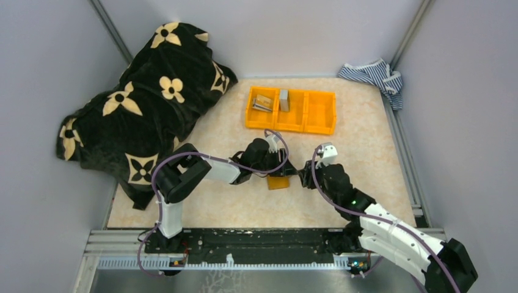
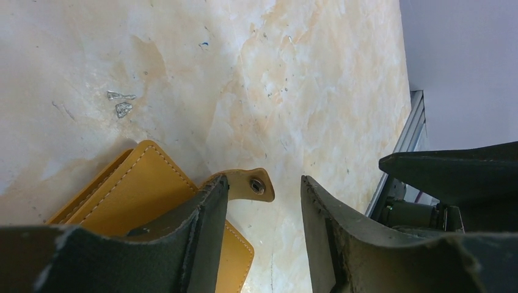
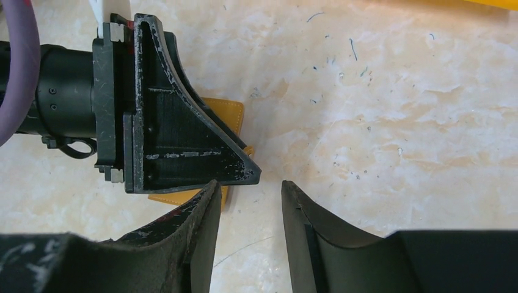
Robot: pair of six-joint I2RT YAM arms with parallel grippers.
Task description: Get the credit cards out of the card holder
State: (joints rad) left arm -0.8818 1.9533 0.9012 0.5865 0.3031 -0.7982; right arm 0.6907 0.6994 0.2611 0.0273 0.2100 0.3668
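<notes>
The card holder [image 1: 278, 182] is a small orange-tan wallet lying flat on the table, between the two grippers. In the left wrist view the card holder [image 2: 137, 192] lies folded under my left finger, and its snap tab [image 2: 251, 185] curls up loose into the gap between the jaws. My left gripper [image 2: 263, 181] is open and grips nothing; in the top view the left gripper [image 1: 282, 170] sits over the holder's far edge. My right gripper [image 3: 249, 184] is open and empty, just right of the holder [image 3: 232, 113]; it shows in the top view [image 1: 303, 178]. No cards show.
An orange three-compartment bin [image 1: 321, 113] with grey items in its left compartments stands behind. A black blanket with tan flowers [image 1: 143, 104] fills the left side. A striped cloth [image 1: 374, 74] lies at the back right corner. A metal rail [image 1: 256, 238] runs along the near edge.
</notes>
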